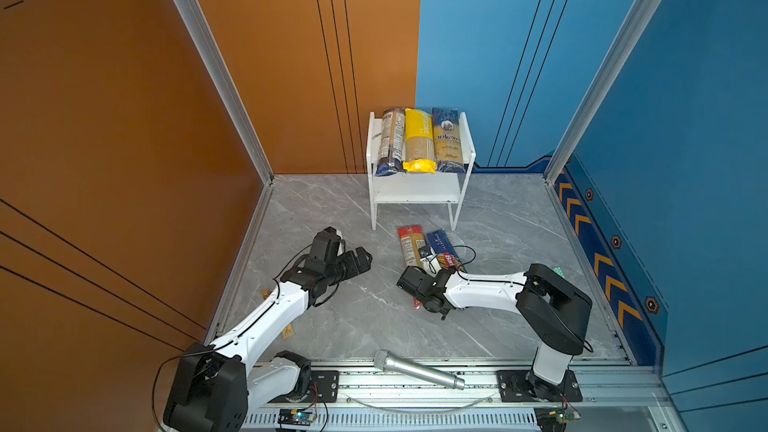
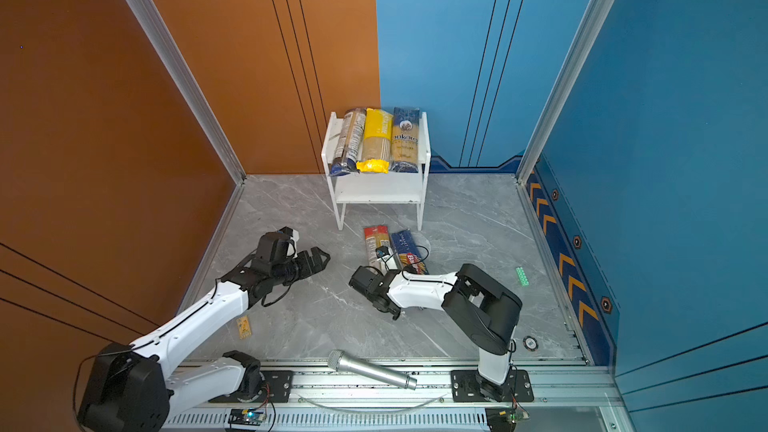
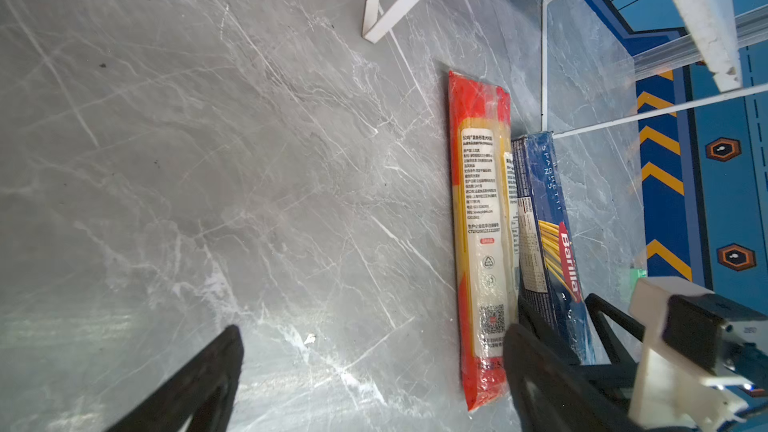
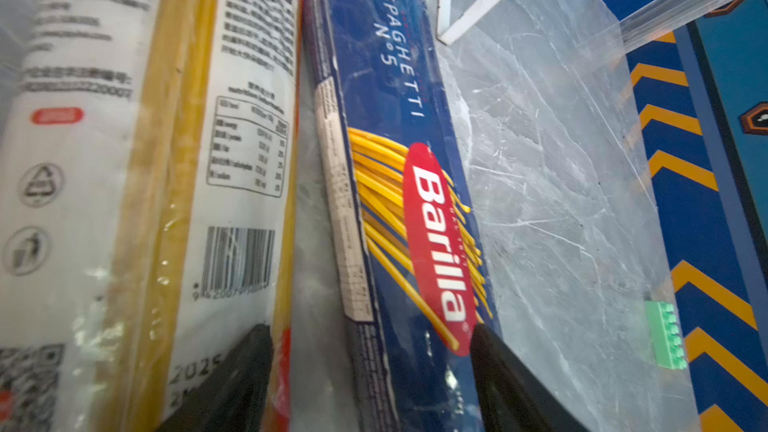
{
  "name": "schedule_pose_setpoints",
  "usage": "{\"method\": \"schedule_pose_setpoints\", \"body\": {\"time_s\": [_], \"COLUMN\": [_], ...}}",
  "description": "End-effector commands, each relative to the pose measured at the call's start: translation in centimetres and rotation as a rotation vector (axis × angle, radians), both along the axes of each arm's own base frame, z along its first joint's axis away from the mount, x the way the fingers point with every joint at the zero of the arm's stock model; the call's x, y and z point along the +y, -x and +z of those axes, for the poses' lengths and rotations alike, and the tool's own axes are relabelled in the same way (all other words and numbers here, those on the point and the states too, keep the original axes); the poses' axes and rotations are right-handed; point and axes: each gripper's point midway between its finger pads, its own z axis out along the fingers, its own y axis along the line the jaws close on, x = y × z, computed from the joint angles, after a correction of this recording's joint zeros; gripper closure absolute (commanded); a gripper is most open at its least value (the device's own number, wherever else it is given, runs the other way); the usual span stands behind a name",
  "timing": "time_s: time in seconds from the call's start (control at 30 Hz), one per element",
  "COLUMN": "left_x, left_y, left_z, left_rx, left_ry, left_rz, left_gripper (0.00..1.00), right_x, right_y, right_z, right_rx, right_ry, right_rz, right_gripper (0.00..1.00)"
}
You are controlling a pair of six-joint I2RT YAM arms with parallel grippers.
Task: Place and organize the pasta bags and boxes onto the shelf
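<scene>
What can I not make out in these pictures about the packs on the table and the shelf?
- red-ended pack: near half mostly hidden under the right arm, in both top views.
- Barilla box: near end cut off by the picture's edge, right wrist view.
- shelf: back of its lower board hidden by the top board, in both top views.

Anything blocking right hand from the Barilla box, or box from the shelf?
Nothing visible. Right hand straddles the Barilla box; red-ended pack lies close beside it. Shelf top tier holds three packs; lower tier looks free.
</scene>
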Motion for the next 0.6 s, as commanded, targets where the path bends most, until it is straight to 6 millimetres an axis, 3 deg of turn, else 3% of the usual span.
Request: {"method": "schedule_pose_setpoints", "body": {"time_s": [0.0, 0.33, 0.47, 0.57], "left_x": [0.3, 0.7, -0.1, -1.7], "left_y": [0.4, 1.0, 0.9, 0.6], "left_z": [-1.0, -1.5, -1.1, -0.1], "left_rx": [0.023, 0.034, 0.014, -0.040], "left_ry": [0.007, 0.010, 0.013, 0.026], "left_rz": [-0.002, -0.004, -0.039, -0.106], "left_gripper": [0.02, 0.02, 0.02, 0.02], "right_x": [3.1, 8.1, 8.7, 7.3], "right_y": [0.1, -0.2, -0.1, -0.3], "right_z": [-1.3, -2.1, -1.1, 0.2], "right_rx": [0.053, 0.122, 0.120, 0.103], "right_ry": [-0.084, -0.248, -0.305, -0.332], "right_rz": [0.042, 0.123, 0.168, 0.153], "right_gripper": [0.27, 0.27, 0.27, 0.27]}}
